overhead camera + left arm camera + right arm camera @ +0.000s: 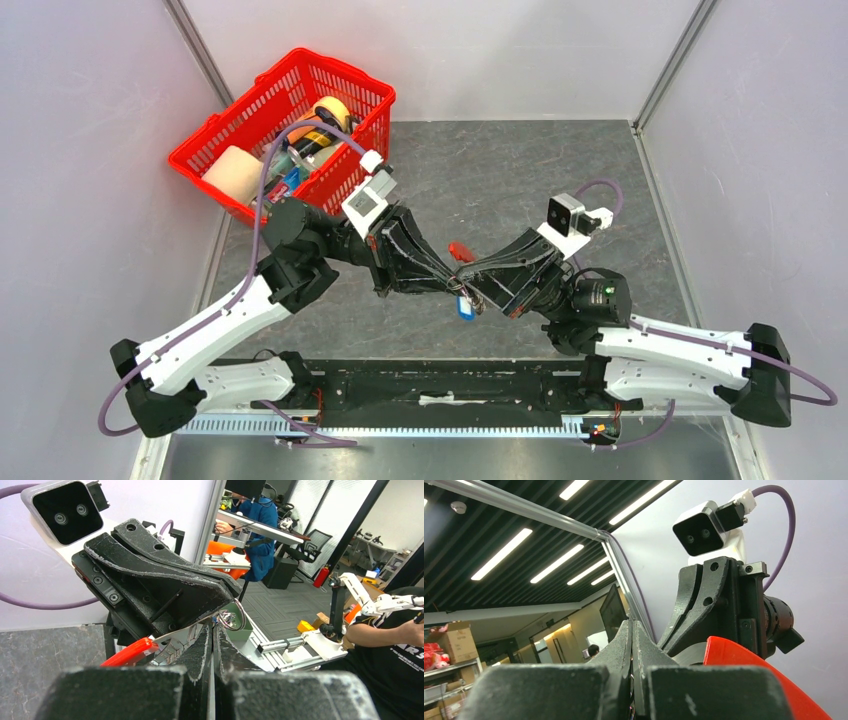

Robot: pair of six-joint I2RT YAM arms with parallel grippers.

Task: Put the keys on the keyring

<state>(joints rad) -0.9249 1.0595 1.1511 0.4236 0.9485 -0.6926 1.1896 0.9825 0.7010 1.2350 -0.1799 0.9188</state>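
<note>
Overhead only, perhaps blue key [466, 306]

Grey marbled tabletop [520, 170], white encl. walls [90, 150]; ceiling strip lights [501, 554] (office beyond).

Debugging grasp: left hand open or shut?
Shut. In the left wrist view, fingers of the left hand meet with only a hairline seam, beside the keyring. Cannot tell what it pinches.

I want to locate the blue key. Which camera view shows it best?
The top external view: the blue key is visible at the centre, against the grey table. Neither wrist view shows it; black fingers fill their foreground.
</note>
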